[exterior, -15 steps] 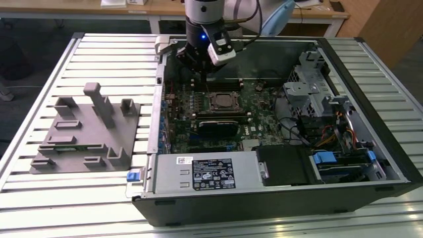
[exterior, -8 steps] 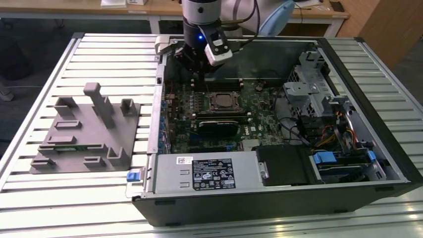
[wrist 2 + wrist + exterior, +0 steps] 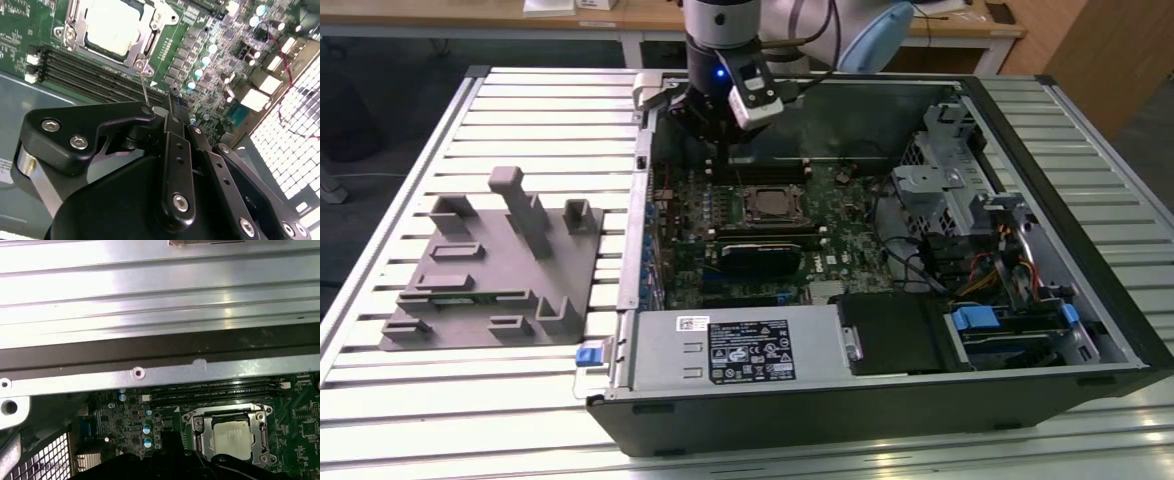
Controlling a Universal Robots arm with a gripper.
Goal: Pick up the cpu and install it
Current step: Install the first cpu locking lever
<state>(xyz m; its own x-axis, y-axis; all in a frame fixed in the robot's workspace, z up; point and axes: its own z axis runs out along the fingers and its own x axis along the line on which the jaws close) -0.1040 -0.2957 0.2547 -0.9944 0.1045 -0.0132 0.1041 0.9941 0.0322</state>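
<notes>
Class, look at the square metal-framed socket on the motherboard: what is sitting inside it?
The cpu, pale and silvery, lies inside the socket frame, seen in both wrist views. The frame's edges overlap its rim, and the socket contacts beneath are covered. The gripper hangs beside it, holding nothing visible.

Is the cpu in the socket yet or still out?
In. The cpu lies flat inside the socket frame in both wrist views; whether the frame is latched, cannot tell.
</notes>
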